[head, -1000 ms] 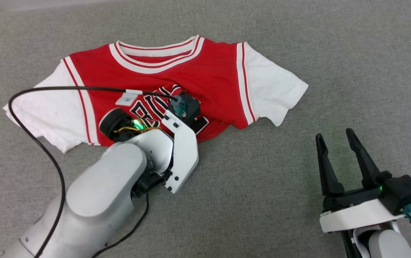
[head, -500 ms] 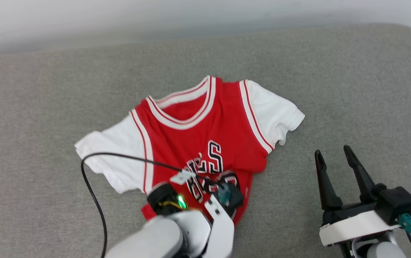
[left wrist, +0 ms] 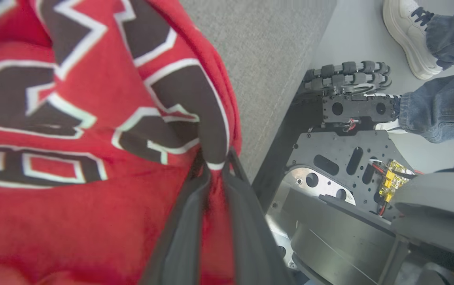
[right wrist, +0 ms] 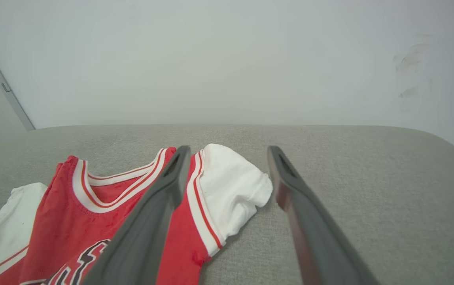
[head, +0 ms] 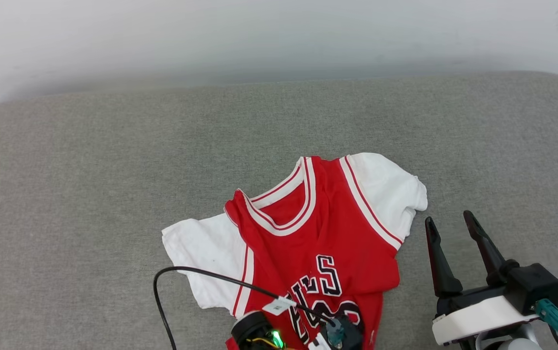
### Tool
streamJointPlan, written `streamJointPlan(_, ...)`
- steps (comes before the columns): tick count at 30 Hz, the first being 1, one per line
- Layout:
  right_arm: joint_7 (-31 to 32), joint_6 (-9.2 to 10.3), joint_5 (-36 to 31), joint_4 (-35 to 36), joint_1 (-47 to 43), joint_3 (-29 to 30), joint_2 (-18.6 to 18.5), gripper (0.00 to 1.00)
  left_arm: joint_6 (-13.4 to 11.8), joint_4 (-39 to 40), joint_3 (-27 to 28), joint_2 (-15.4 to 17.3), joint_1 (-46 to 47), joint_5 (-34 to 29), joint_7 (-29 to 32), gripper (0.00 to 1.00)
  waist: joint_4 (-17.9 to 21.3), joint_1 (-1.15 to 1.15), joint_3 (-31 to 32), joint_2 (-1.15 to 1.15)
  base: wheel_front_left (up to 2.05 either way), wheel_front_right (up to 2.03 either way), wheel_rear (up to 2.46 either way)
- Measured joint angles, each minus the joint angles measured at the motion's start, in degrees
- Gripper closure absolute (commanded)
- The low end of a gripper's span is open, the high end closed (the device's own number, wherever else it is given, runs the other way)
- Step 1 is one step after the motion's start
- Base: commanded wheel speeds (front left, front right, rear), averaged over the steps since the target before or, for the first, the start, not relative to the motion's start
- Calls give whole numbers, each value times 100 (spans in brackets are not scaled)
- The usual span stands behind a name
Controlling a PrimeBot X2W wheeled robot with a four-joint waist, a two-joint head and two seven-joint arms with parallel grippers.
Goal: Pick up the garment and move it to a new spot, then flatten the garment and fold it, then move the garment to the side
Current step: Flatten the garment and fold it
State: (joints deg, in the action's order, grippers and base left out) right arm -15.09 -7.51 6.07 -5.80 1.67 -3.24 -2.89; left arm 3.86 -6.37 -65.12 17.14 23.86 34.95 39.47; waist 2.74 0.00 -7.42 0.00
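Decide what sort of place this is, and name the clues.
Probably an indoor robot lab or test room: a grey fabric-covered surface against a plain white wall, the robot's exposed wheeled base, and a person's sneaker beside it.

Cut off at head view's bottom edge: garment (head: 327, 228) hem, lower chest lettering (head: 326, 277). Masked in right wrist view by right gripper (right wrist: 229, 149) finger: collar end, shoulder seam. Cropped in left wrist view: person's shoe (left wrist: 405, 39).
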Motion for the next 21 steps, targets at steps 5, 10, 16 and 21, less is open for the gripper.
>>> streamJointPlan(5,0,0,-19,-34,-15,49,0,0,-200,-92,280,-30,28,-152,-616,0,-85,0,88,0,0,0,0)
streamJointPlan(10,0,0,-16,-43,-53,191,0,0,-716,197,1042,47,52,2,-1341,0,-245,0,279,0,0,0,0)
streamJointPlan(16,0,0,33,22,-49,268,0,0,-933,436,1699,869,108,211,-1196,0,-385,-1,276,0,0,0,0)
streamJointPlan(21,0,0,33,69,-19,269,1,0,-668,368,2093,1547,633,593,-513,0,-383,0,64,0,0,0,0)
